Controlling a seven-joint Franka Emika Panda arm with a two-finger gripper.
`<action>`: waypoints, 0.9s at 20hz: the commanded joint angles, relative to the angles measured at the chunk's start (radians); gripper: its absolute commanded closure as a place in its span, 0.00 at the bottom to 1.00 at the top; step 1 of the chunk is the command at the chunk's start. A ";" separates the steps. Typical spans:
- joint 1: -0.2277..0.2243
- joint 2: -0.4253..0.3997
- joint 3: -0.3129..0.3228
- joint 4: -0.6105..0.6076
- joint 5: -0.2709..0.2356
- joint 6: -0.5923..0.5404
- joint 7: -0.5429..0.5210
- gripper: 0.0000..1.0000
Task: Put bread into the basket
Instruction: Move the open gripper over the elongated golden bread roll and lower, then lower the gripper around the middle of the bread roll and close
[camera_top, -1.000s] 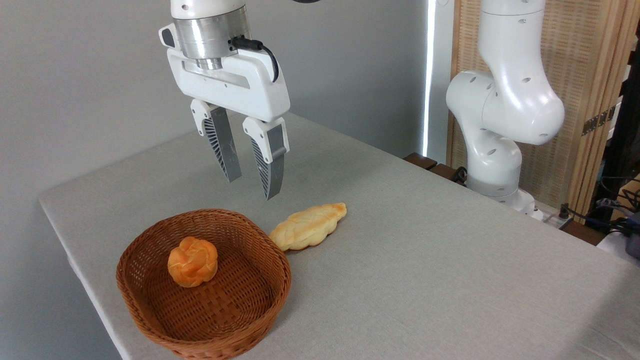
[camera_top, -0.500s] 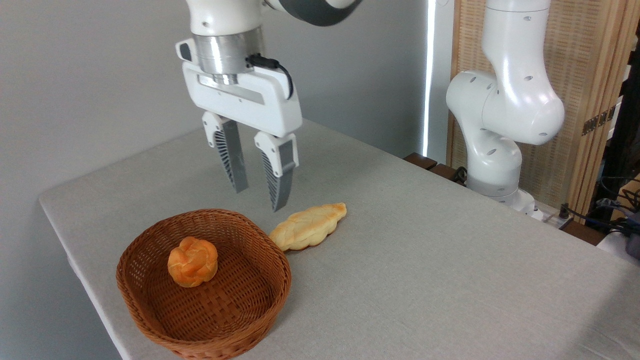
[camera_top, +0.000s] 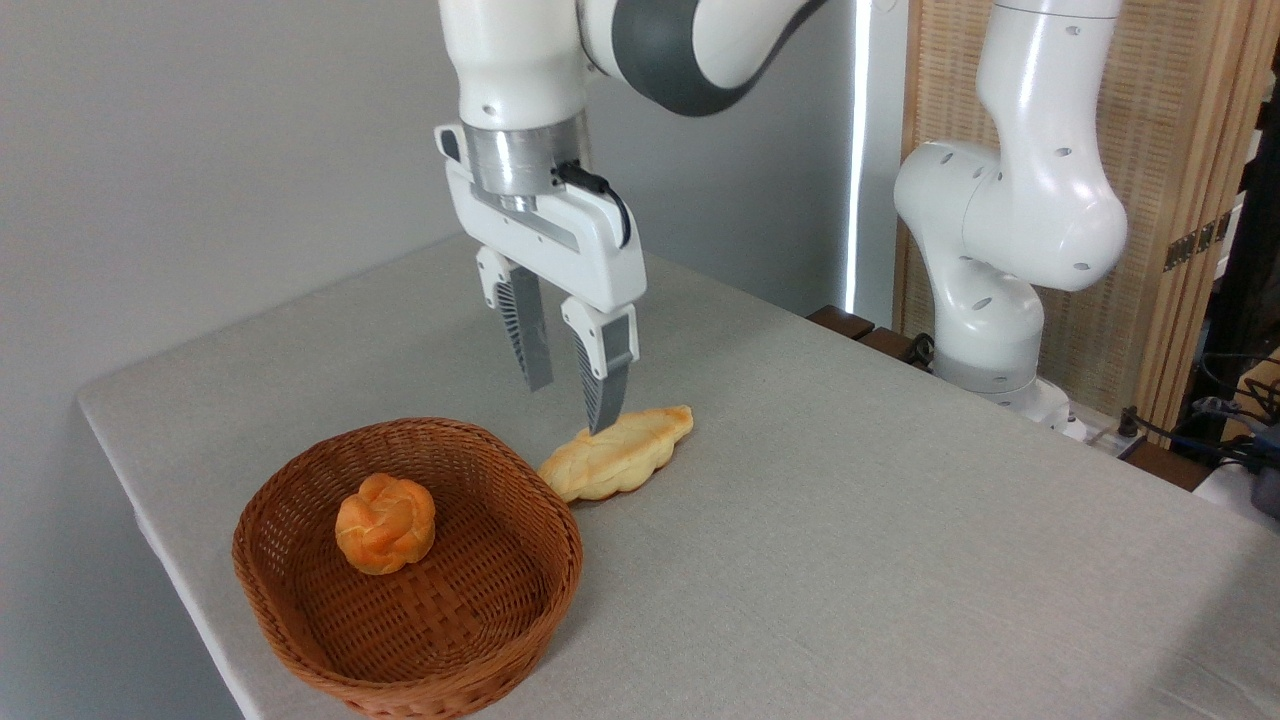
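Note:
The bread (camera_top: 618, 453), a long flat braided loaf in pale gold, lies on the grey table just right of the basket. The basket (camera_top: 545, 520) is round reddish-brown wicker, near the table's front left corner. My gripper (camera_top: 570, 408) hangs open above the loaf's left end, fingers pointing down, nothing between them. Its nearer fingertip overlaps the loaf's upper edge in the picture; whether it touches I cannot tell.
A small round orange knot-shaped roll (camera_top: 385, 523) sits inside the basket. The arm's white base (camera_top: 990, 330) stands beyond the table's far right edge, with a wooden screen and cables behind. The table's left edge runs close to the basket.
The gripper has moved right and down, from above the basket's far rim to above the loaf. It stays open. Bread, roll and basket have not moved.

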 joint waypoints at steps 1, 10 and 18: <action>-0.019 -0.079 0.012 -0.127 -0.017 0.064 0.062 0.00; -0.056 -0.086 0.011 -0.233 -0.018 0.194 0.063 0.00; -0.059 -0.075 0.011 -0.255 -0.032 0.234 0.072 0.00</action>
